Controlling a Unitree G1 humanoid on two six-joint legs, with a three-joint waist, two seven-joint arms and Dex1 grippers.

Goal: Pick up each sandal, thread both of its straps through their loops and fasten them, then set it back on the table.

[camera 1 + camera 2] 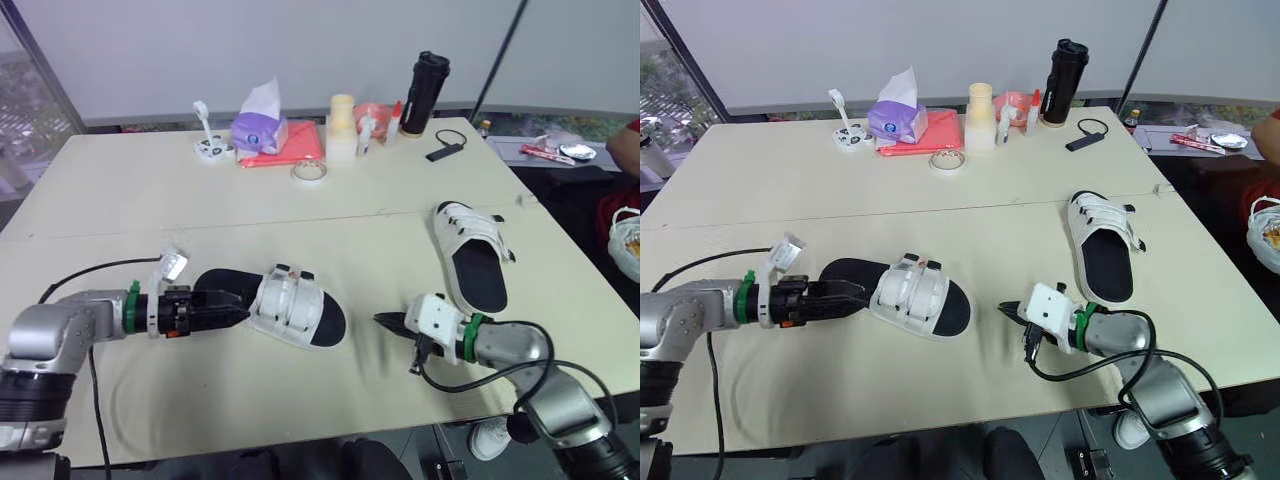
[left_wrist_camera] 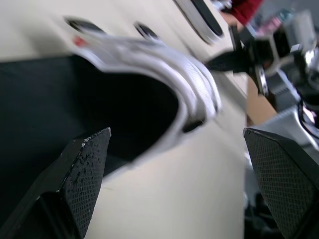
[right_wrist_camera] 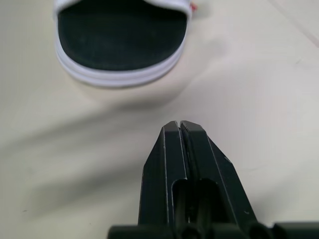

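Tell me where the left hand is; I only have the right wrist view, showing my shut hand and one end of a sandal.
Observer: The left hand is open at the other end of that sandal, over its black footbed.
Operator: Where's the other sandal?
Observer: The second sandal lies farther out, to the right of the right hand.
Operator: Any clutter nearby?
Observer: None close; a tape roll, tissue box and black bottle sit near the far edge of the table.

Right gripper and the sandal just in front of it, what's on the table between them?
Nothing. The right wrist view shows just bare table between the shut right gripper and the near sandal.
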